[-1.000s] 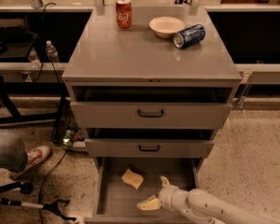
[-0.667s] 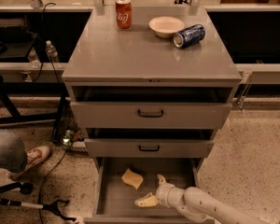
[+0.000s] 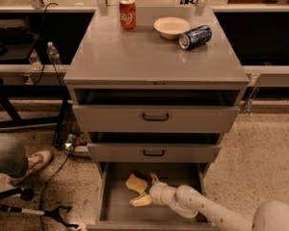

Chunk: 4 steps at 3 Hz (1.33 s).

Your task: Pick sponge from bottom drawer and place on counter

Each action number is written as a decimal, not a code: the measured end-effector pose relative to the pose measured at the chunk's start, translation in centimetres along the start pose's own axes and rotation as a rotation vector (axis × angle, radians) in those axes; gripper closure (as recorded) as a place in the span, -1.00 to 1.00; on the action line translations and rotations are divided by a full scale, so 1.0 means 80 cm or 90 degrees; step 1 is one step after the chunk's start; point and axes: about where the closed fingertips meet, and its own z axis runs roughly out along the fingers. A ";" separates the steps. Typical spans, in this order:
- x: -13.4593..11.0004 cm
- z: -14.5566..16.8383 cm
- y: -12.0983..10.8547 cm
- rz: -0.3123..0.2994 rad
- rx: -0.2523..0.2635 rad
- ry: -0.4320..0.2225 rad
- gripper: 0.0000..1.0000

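The pale yellow sponge (image 3: 136, 183) lies on the floor of the open bottom drawer (image 3: 116, 209), near its middle. My gripper (image 3: 146, 190) is inside that drawer, reaching in from the lower right on a white arm. It is open, with one finger (image 3: 154, 178) just right of the sponge and the other (image 3: 140, 201) just in front of it. The fingers sit close beside the sponge but are not closed on it. The grey counter (image 3: 154, 61) tops the cabinet above.
On the counter stand a red can (image 3: 127, 13), a cream-white bowl (image 3: 171, 27) and a blue can (image 3: 195, 36) on its side. The two upper drawers are slightly open. A person's shoe (image 3: 37, 160), cables and a black stand lie on the floor at left.
My gripper has moved left and deeper into the bottom drawer, closing in on the sponge. The sponge has not moved.
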 end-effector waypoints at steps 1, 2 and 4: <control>0.002 0.032 -0.005 -0.026 -0.010 0.009 -1.00; 0.015 0.060 -0.010 -0.053 -0.016 0.040 -1.00; 0.047 0.091 -0.038 -0.075 0.005 0.088 -1.00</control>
